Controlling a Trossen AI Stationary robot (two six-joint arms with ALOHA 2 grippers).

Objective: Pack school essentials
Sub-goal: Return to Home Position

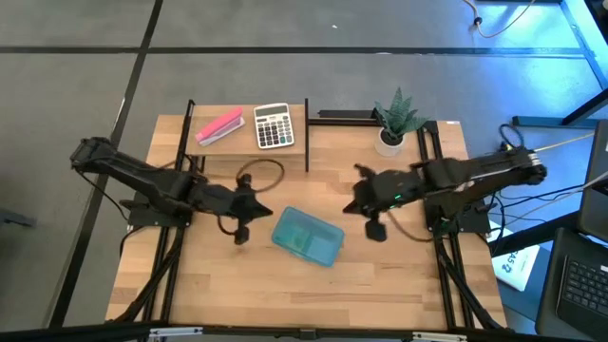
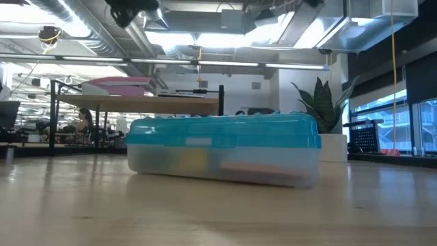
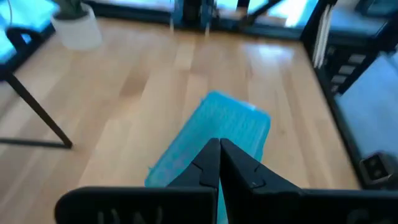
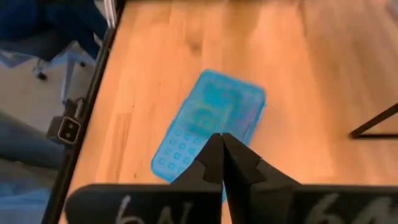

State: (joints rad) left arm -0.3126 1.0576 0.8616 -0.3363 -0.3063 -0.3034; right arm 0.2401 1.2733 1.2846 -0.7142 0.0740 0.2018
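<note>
A closed pencil case [image 1: 307, 237] with a translucent blue lid lies flat on the table, between the two arms. In the low view, the case [image 2: 225, 154] shows dim yellow and pink shapes through its clear lower half. I cannot make out the scissors, pencil, crayon box, notepad or eraser singly. My left gripper [image 1: 255, 211] hovers shut just left of the case, above the table. My right gripper [image 1: 359, 196] hovers shut to its upper right. Each wrist view looks down past shut fingertips [image 3: 219, 144] [image 4: 219, 138] onto the case [image 3: 214, 134] [image 4: 211, 121].
A raised shelf at the table's far edge carries the long pink block [image 1: 219, 126] and the grey-white calculator [image 1: 274, 125]. A potted plant [image 1: 392, 123] stands at the far right. A dark cable loop [image 1: 261, 174] lies behind the left gripper. Bare wood stretches along the near edge.
</note>
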